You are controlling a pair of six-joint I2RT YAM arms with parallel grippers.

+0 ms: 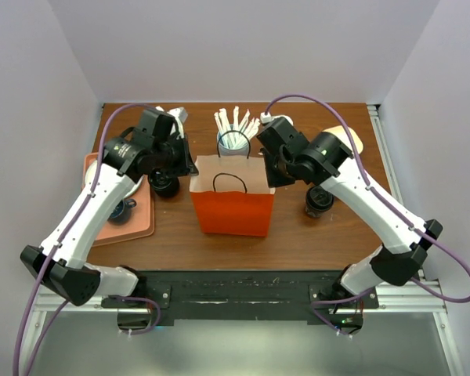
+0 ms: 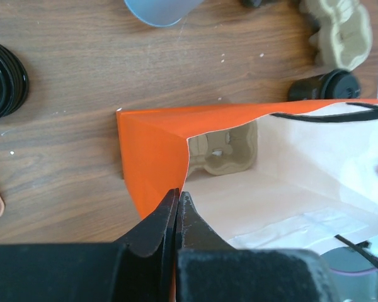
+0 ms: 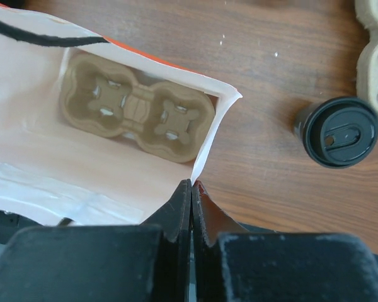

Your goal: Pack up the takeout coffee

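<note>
Two end effectors (image 2: 177,196) (image 3: 191,187) shut, pinching bag (image 1: 232,213) rim

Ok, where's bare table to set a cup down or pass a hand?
Widest bare patch: the table between the orange bag and its near edge, from the tray across to the right arm. A narrower gap lies between bag and lidded cup. Crowded around the bag's top: straw holder behind, left fingers and right fingers pinching its rim.

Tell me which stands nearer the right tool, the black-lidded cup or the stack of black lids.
The cup right of the orange bag; the stack of black lids stands left of it, beside the tray.
</note>
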